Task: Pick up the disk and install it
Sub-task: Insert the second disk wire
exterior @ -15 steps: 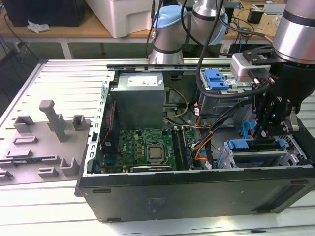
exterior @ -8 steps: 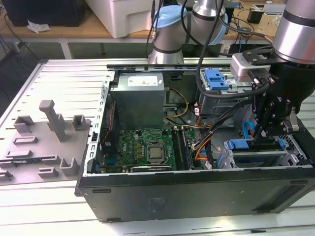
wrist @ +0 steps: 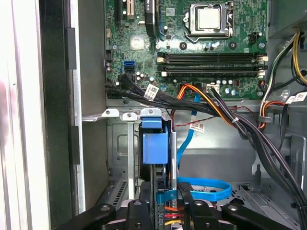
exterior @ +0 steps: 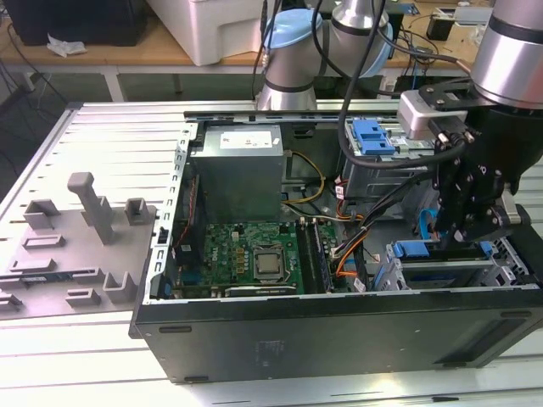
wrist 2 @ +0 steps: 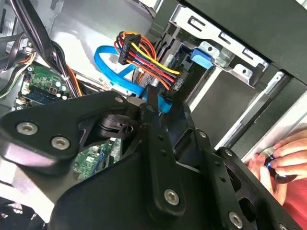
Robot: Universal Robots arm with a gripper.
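Exterior view | pincer (exterior: 465, 242) down inside the open computer case (exterior: 339, 326), near its right front corner | part open at the disk (exterior: 422, 250) | disk edge-up in its bay

The exterior view looks down from outside the open computer case (exterior: 339, 326); both wrist views sit close inside it.

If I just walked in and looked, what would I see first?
An open computer case lying on a table, with its green circuit board showing in the middle. The black gripper reaches into the drive bay at the exterior view's right, down at the disk with its blue strip. In the second wrist view, a bunch of red, yellow and orange wires plugs in there beside a blue cable.
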